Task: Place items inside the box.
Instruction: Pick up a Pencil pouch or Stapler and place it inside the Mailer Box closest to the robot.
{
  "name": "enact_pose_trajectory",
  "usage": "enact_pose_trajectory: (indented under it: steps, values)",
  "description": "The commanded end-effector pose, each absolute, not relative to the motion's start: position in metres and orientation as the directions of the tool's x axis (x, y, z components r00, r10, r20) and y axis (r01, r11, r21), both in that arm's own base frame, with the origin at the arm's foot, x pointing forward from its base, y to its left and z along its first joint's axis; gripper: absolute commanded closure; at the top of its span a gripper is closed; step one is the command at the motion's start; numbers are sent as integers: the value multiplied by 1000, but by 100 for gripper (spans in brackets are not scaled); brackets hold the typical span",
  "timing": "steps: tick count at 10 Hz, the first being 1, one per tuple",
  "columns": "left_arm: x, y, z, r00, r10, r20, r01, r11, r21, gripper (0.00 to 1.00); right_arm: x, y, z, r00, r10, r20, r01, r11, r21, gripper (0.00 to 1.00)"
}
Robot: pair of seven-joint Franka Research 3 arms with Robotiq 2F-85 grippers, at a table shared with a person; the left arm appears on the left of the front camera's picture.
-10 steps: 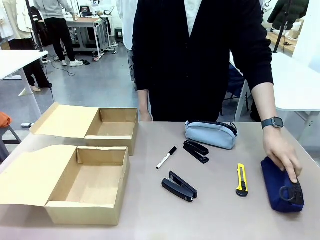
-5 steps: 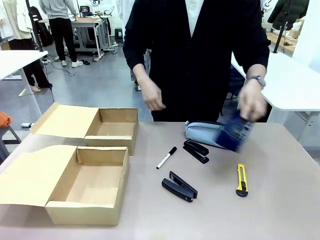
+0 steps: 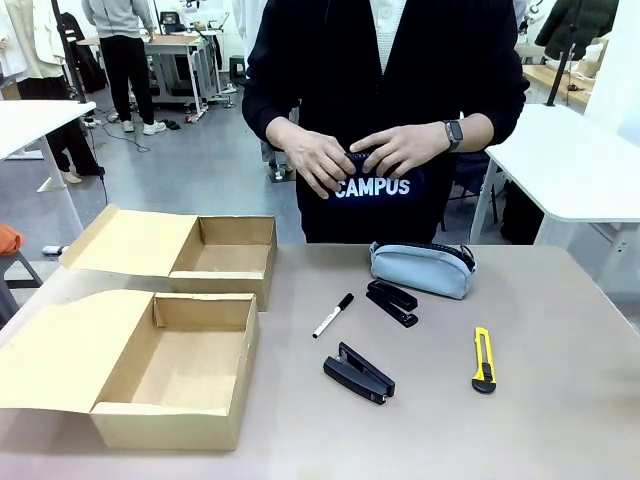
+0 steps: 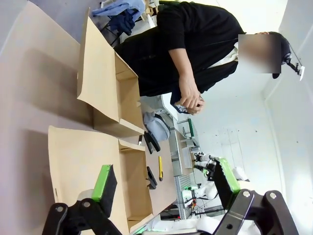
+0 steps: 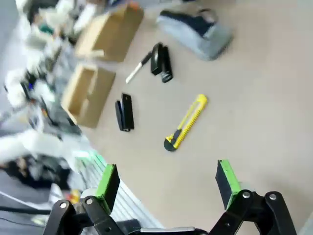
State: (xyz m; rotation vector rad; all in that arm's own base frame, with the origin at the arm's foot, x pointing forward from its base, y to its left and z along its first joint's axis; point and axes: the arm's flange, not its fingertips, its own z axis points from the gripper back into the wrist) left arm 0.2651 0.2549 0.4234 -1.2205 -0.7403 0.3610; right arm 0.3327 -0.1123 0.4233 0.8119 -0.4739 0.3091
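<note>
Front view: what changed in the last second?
The person lifted the navy pouch off the right side of the table, where one hand had rested on it. It is now held in both hands at waist height, with the CAMPUS lettering facing the camera. Unmoved: grey pouch, both staplers, marker, yellow knife, both open boxes.

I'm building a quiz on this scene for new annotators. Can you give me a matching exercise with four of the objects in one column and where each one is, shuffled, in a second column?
Objects
1. utility knife
2. marker
3. light grey pencil pouch
4. navy CAMPUS pouch

Places
A. held up in the person's hands
B. rightmost item lying on the table
C. just left of the far stapler
D. just behind the far stapler

Pairs: 1-B, 2-C, 3-D, 4-A
</note>
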Motion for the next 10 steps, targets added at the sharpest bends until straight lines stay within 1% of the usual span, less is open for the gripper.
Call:
enact_pose_trajectory:
  steps: [1,2,3,4,5,6,7,8,9,10]
  values:
    - [266,256,425,702,627,338,164,320,-933,0,360,4,402,768,313,559,-580,708,402,0]
    - [266,256,425,702,627,338,164,320,-933,0,359,16,404,740,353,572,-619,691,375,0]
    - [266,256,425,702,627,338,164,320,-933,0,360,-43,429,812,246,529,-537,670,512,0]
    - [266,256,425,702,627,338,164,320,-933,0,360,-43,429,812,246,529,-537,670,512,0]
    - [266,256,425,702,627,338,164,320,-933,0,375,23,429,761,369,534,-617,668,417,0]
    - [266,256,425,702,627,338,164,320,-933,0,372,45,427,692,560,456,-708,649,278,0]
    - [266,256,425,702,627,338,164,320,-933,0,389,72,432,645,627,436,-724,684,88,0]
    - [266,256,425,702,627,338,164,320,-933,0,415,91,443,608,666,433,-725,687,-39,0]
    - [266,256,425,702,627,338,164,320,-933,0,452,114,449,580,701,416,-735,670,-104,0]
    - [266,256,425,702,627,338,164,320,-933,0,484,140,445,562,754,340,-736,643,-210,0]
